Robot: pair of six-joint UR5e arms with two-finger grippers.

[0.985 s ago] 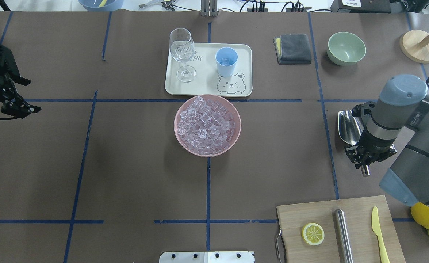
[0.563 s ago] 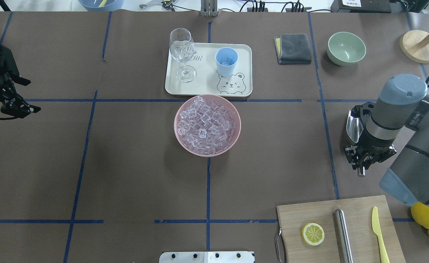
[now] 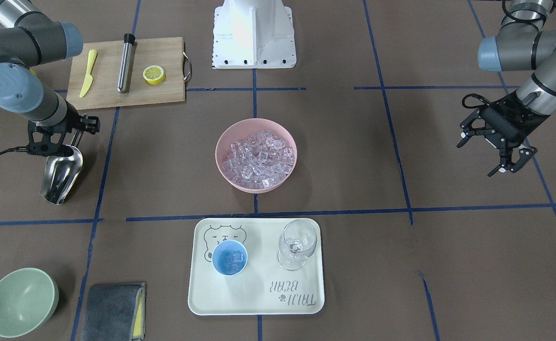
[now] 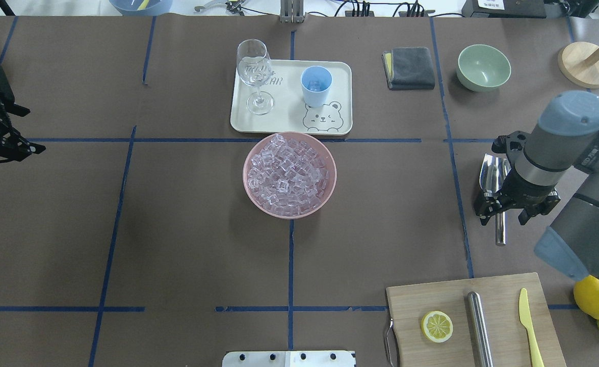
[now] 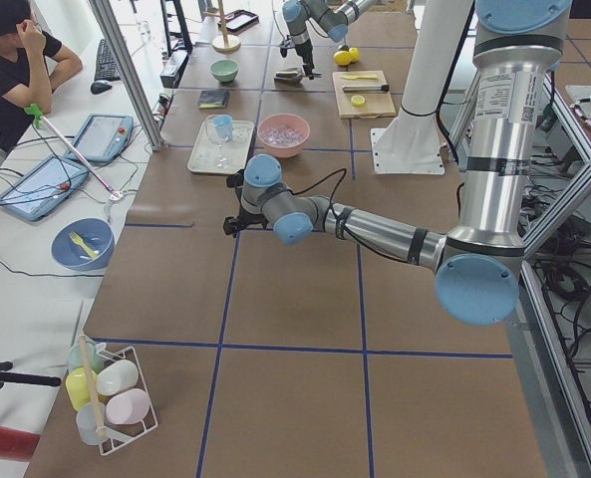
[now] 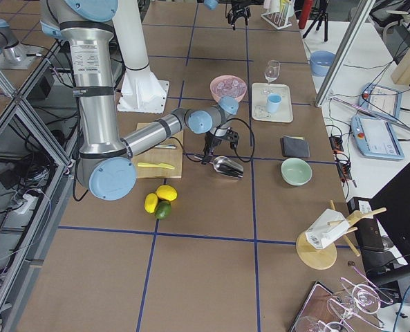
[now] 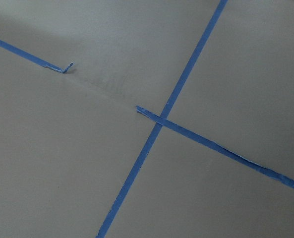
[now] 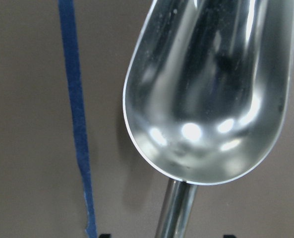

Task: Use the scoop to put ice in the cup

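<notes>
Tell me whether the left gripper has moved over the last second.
Yes. In the overhead view the left gripper has shifted toward the view's left edge, farther from the vertical tape line beside it.

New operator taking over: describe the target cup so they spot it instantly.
Find the cream bear-print tray just beyond the pink bowl of ice at the centre of the table. Of the two vessels on it, the cup is the short, opaque light-blue one by the bear drawing, not the clear stemmed glass.
</notes>
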